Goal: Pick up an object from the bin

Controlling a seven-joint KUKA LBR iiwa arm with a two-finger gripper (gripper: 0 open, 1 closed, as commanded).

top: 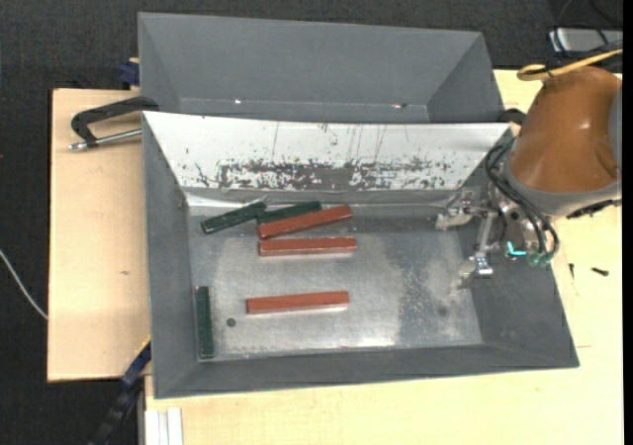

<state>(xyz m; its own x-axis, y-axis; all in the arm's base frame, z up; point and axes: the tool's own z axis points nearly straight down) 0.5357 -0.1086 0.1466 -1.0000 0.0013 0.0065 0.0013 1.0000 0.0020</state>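
**Three red-brown rectangular bars (297,304), gripper (473,250) well apart**

They are laid left of centre in the grey metal bin (163,235), among dark green bars (204,322). The gripper is poised over bare floor at the right; released or clenched cannot be told.

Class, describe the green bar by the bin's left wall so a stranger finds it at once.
Start at the grey metal bin and go to its front left corner. There a dark green bar lies along the left wall. Unlike the red-brown bars and the other green bars, it runs front to back.
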